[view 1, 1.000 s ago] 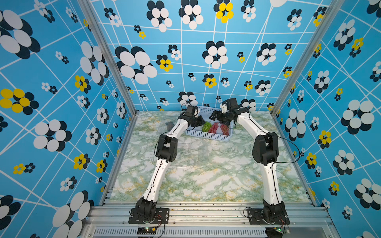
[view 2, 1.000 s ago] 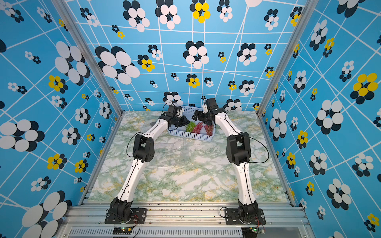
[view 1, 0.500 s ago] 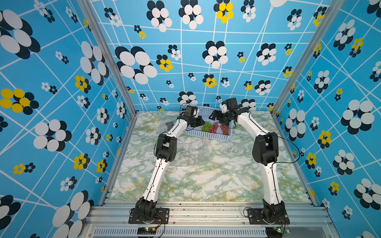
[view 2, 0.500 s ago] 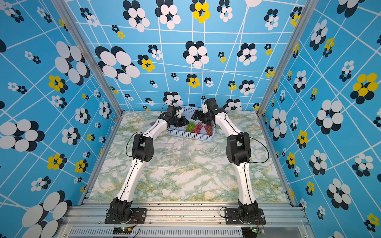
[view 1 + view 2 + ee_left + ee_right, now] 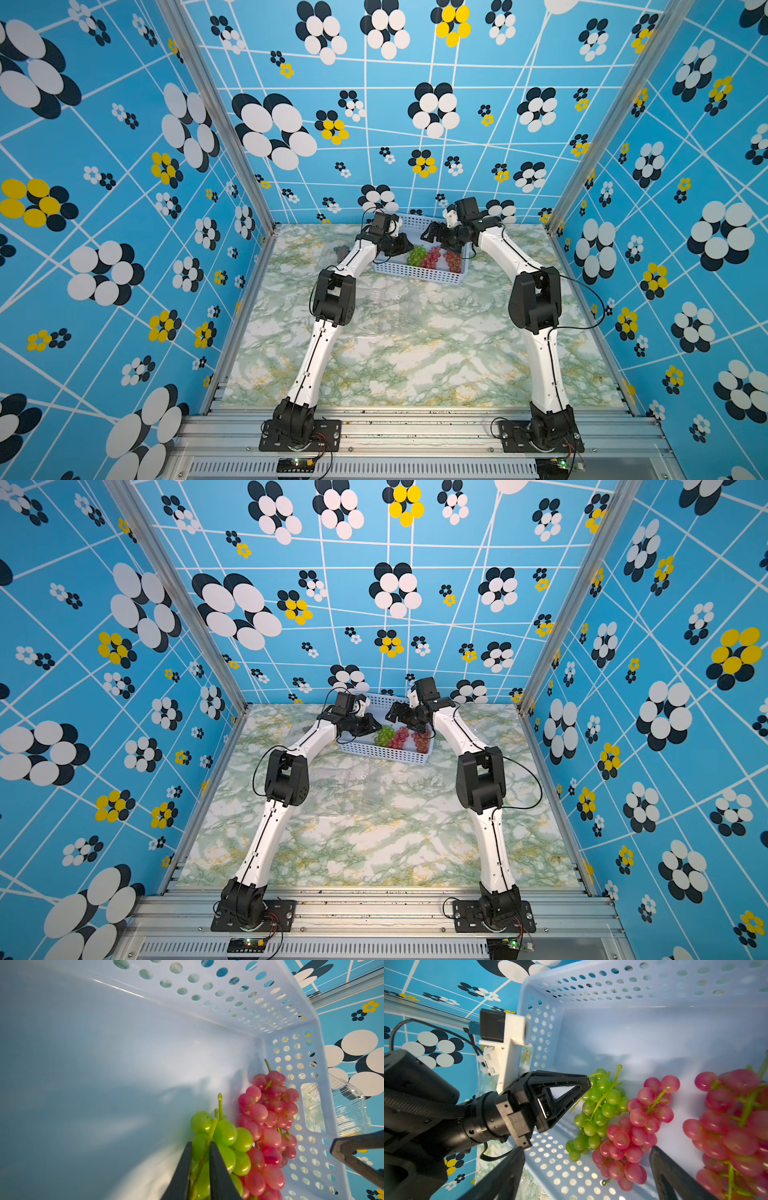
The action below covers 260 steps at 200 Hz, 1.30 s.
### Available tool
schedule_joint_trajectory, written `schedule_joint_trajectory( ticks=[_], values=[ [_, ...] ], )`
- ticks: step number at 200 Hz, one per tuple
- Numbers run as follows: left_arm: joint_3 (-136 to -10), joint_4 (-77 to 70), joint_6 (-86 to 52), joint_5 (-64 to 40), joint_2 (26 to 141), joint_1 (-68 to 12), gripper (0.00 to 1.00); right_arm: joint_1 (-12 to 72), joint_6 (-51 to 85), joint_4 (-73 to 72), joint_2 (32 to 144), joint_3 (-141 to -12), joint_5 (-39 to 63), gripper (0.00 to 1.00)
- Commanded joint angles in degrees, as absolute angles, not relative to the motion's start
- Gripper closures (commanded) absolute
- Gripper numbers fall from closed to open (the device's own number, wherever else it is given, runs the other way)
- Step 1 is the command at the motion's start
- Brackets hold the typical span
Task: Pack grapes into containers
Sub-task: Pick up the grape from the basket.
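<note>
Inside the blue basket (image 5: pixel 419 274), the left gripper (image 5: pixel 200 1145) pinches the green bunch (image 5: pixel 225 1132) by its thin stem, jaws almost together; lifting could let it slip or drag the touching red bunch (image 5: pixel 633 1132), over which the right gripper (image 5: pixel 587 1148) hangs wide open, empty.

1. The green bunch (image 5: pixel 225 1136) lies in the light-blue perforated basket (image 5: pixel 291 1057), leftmost of three bunches. The left pincer (image 5: pixel 200 1146) is closed on its stem.
2. The middle red-pink bunch (image 5: pixel 633 1126) lies on the basket floor, touching the green bunch.
3. The outer red-pink bunch (image 5: pixel 733 1126) lies just beside it, toward the basket's right end.
4. The dark bunch (image 5: pixel 341 250) sits on the worktop (image 5: pixel 415 365) left of the basket; detail is too small to tell.
5. One clear container (image 5: pixel 395 305), nearly invisible, rests on the worktop in front of the basket.
6. A ribbed clear container (image 5: pixel 351 1105) stands just outside the basket's end wall.
</note>
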<state>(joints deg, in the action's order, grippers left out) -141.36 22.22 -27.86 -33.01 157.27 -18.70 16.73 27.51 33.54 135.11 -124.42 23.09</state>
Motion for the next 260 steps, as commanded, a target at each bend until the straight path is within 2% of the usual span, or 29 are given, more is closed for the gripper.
schedule_joint_trajectory(
  ticks=[1, 137, 260],
  values=[
    [-140.4, 21.2, -27.1, -35.4, 153.4, -17.9, 0.83, 16.5, 28.1, 32.3, 135.7, -123.9, 24.4, 0.05],
    [-140.5, 20.1, -27.2, -37.7, 153.5, -17.3, 0.78, 16.5, 28.4, 32.3, 135.6, -124.1, 24.7, 0.06],
    [-140.4, 23.5, -24.7, -34.9, 155.0, -16.7, 0.74, 16.5, 28.7, 32.0, 135.5, -123.8, 24.9, 0.06]
  ],
)
